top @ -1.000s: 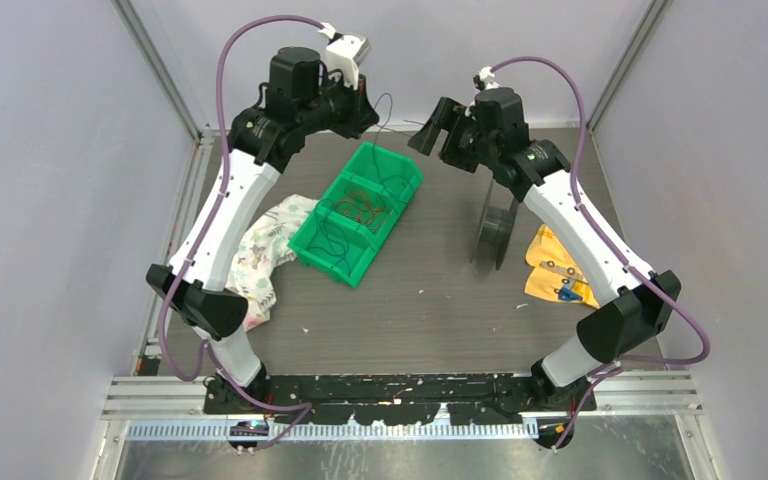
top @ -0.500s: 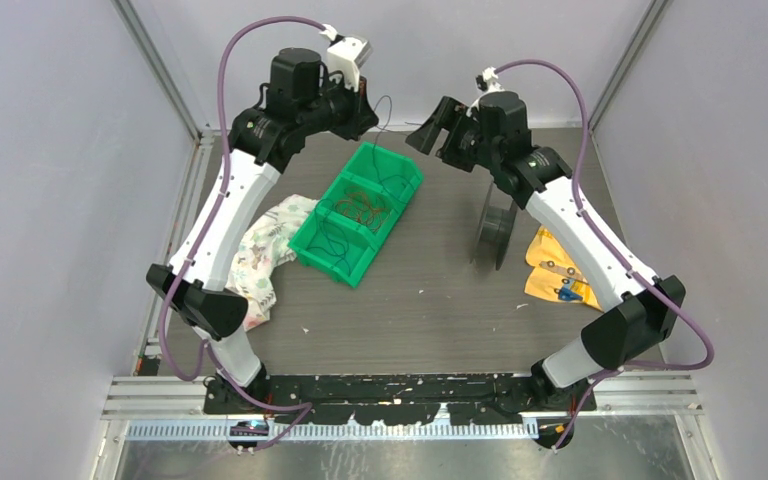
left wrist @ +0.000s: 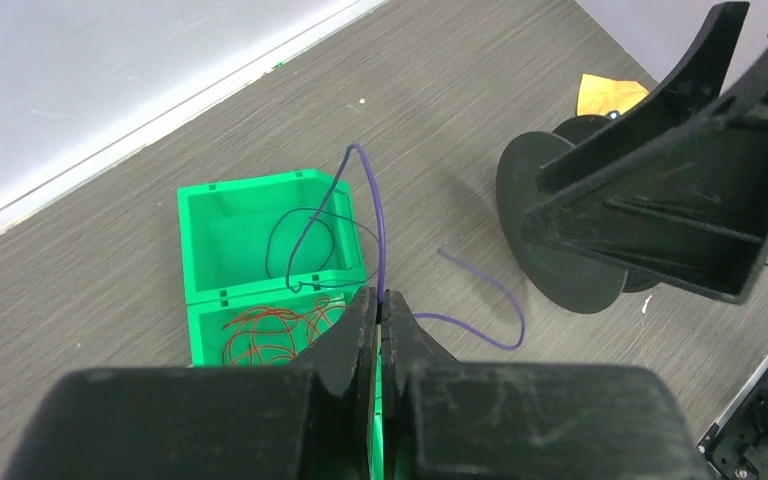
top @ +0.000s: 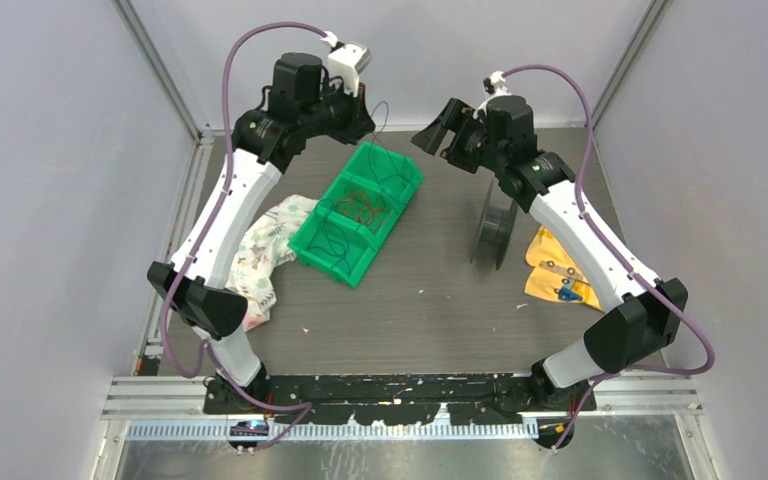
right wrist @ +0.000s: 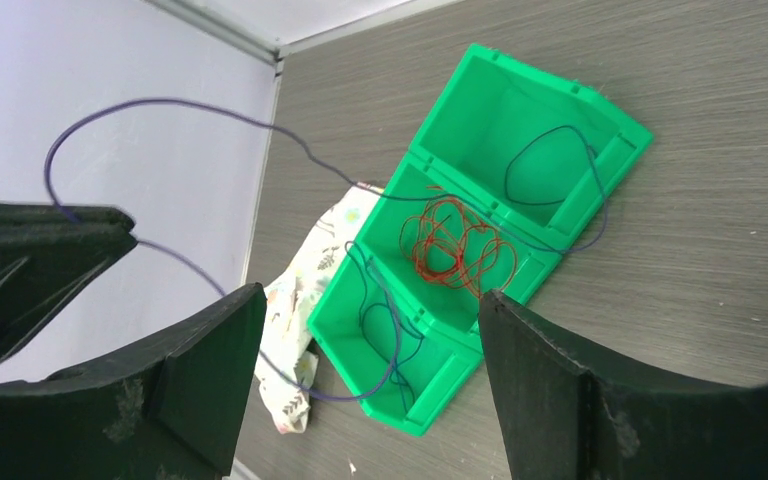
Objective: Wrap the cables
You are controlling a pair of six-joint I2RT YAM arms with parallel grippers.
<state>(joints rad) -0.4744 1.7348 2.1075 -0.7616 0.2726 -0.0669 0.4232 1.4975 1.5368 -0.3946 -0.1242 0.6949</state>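
My left gripper [left wrist: 380, 296] is shut on a thin purple cable [left wrist: 377, 230] and holds it raised above the far end of the green three-part bin [top: 360, 210]. The cable arcs up and trails down into the bin [right wrist: 190, 104]. A red-brown cable coil [right wrist: 457, 243] lies in the middle compartment, and dark cables [right wrist: 550, 165] lie in the end ones. My right gripper [right wrist: 370, 295] is open and empty, raised to the right of the bin [top: 438, 128], facing the left gripper [right wrist: 132, 238]. A black spool [top: 495, 228] stands on edge below it.
A patterned cloth [top: 270, 255] lies against the bin's left side. Yellow packets [top: 550, 268] with a small blue part lie right of the spool. Grey walls stand close on the left, back and right.
The left gripper has come down a little with the purple cable. The right gripper has hardly moved, still open.
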